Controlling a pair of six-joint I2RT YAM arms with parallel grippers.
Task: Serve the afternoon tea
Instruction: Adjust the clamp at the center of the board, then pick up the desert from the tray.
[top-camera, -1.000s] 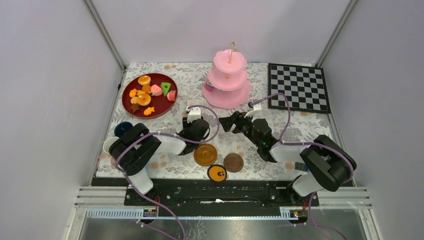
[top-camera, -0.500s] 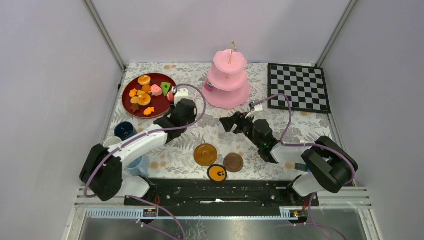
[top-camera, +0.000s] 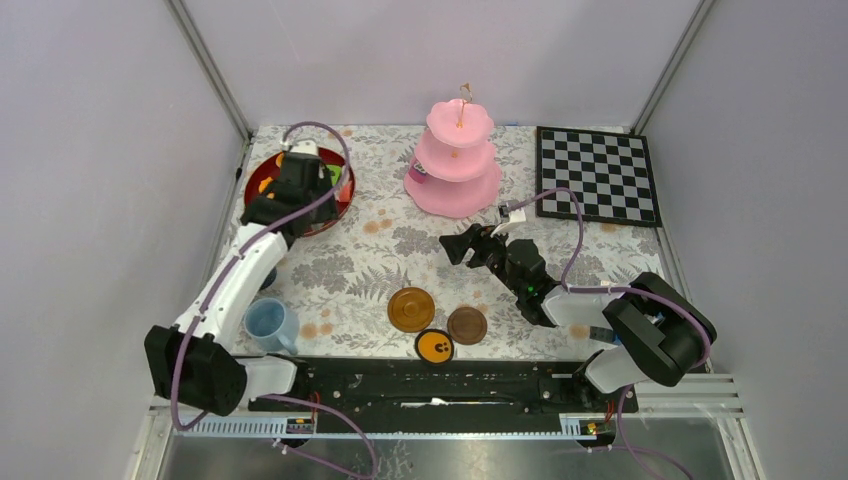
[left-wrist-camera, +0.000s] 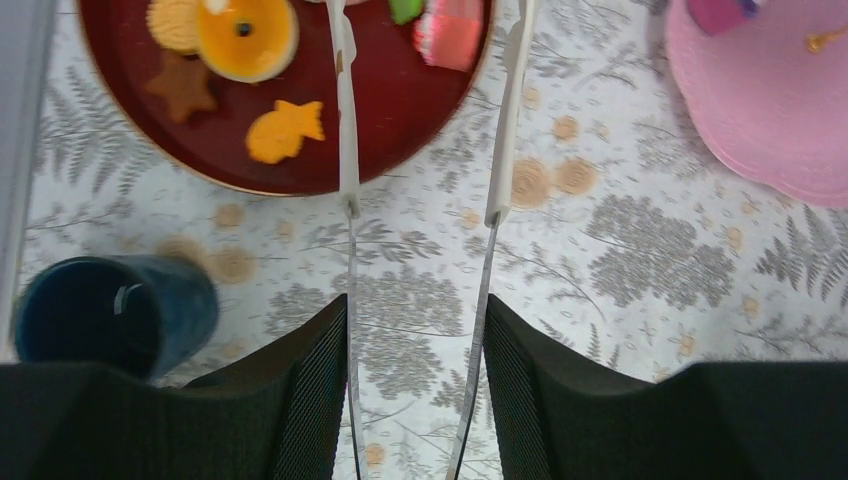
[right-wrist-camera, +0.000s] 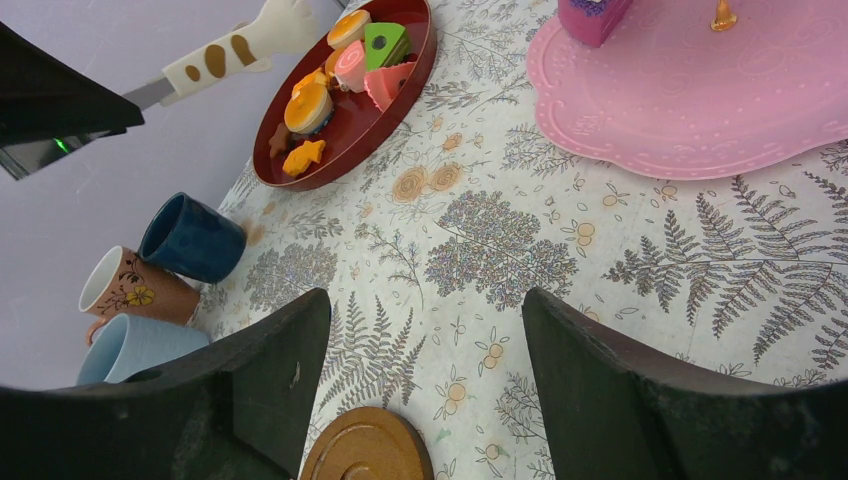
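left hand (left-wrist-camera: 420, 205) (nearer one) held tongs | tips at near rim of red tray (left-wrist-camera: 400, 120) | pink pastry (left-wrist-camera: 452, 25) lay straight ahead

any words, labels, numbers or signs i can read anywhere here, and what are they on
None: no words, numbers or brand marks can be read in any view.
Orange disc with a black rim: dark marks, perhaps a face, too small to tell.
Brown cup: a painted flower, no letters.
Chessboard: plain squares, no letters or numbers.
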